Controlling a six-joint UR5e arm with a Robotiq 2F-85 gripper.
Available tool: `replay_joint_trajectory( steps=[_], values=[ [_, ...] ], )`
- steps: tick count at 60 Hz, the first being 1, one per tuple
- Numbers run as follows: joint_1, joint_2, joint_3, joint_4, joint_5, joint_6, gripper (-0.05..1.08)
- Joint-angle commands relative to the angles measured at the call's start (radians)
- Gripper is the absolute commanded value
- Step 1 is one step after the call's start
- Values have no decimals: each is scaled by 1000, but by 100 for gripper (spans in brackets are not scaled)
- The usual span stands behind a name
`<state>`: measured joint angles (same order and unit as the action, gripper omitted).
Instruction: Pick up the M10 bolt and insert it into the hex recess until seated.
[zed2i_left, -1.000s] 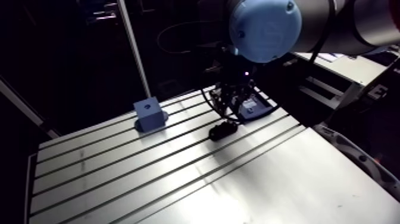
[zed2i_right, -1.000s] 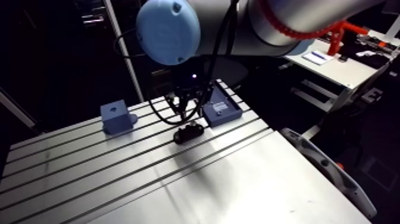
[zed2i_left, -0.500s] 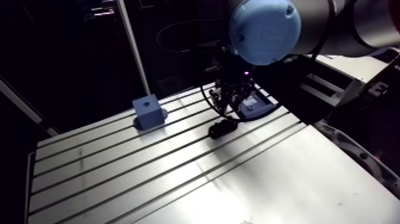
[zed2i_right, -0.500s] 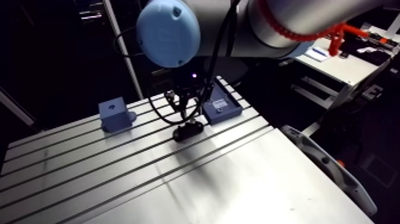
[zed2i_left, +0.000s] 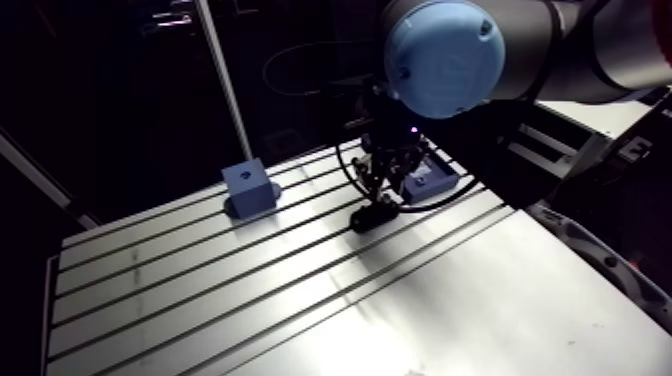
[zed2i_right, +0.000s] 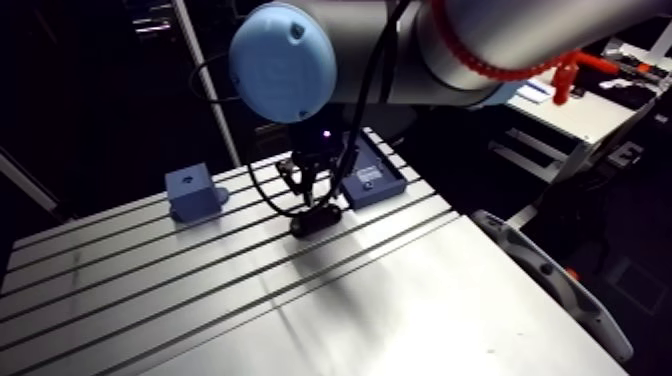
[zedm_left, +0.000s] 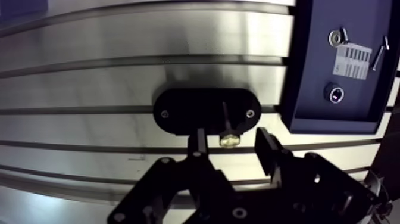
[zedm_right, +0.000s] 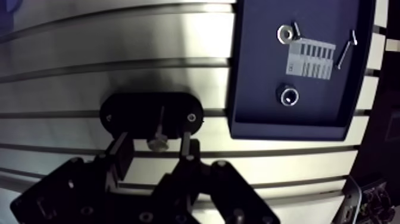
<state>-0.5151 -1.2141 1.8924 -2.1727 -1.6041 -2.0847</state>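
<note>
Tool (zedm_left: 232, 146) released, its fingers either side of the head of the M10 bolt (zedm_left: 227, 124), which lies on the black oval holder (zedm_left: 184, 110) left of the blue tray (zedm_left: 309, 71); risk: clamping only the head end may let the shank pivot or roll, skewing later insertion.

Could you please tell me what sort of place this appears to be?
Probably a robot assembly test bench: a slotted metal table, a blue tray of small fasteners, and a bolt in a black holder.

The bolt (zedm_left: 228, 139) sits at a black oval plate (zedm_left: 190, 110), between the gripper's (zedm_left: 231, 133) parted fingers, touching neither; a blue tray (zedm_left: 314, 71) lies beside.
</note>
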Motion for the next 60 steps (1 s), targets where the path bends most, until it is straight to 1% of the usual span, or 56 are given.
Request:
replay_joint_trajectory(
  steps=[1,42,49,60],
  values=[
    [1,-1,1,0,-1,-1,47],
    [1,1,1,0,-1,1,51],
    [1,3,0,0,-1,2,54],
    [1,3,-2,0,-1,2,55]
  ],
)
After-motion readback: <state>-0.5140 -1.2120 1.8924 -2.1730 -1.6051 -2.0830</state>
